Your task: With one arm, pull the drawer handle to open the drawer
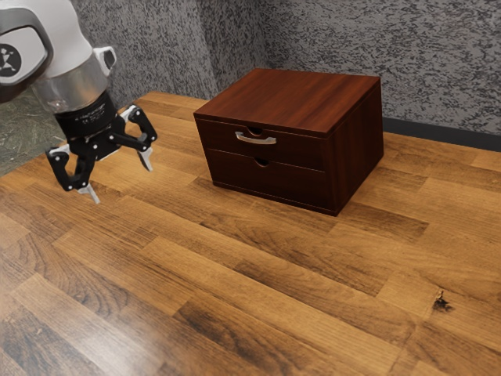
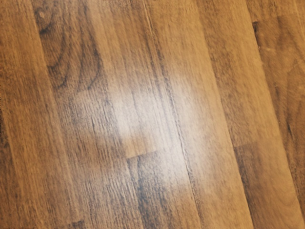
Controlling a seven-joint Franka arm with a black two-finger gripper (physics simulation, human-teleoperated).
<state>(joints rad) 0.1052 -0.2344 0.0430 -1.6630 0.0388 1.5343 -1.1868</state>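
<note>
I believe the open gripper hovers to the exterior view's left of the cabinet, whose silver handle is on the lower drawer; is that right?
Not quite: the exterior view shows the silver handle on the upper drawer. The rest is right.

The exterior view looks from a raised spot beside the arm, down across the wooden table toward the far wall, the cabinet at middle distance. The wrist view faces down on the same table from close above.
</note>
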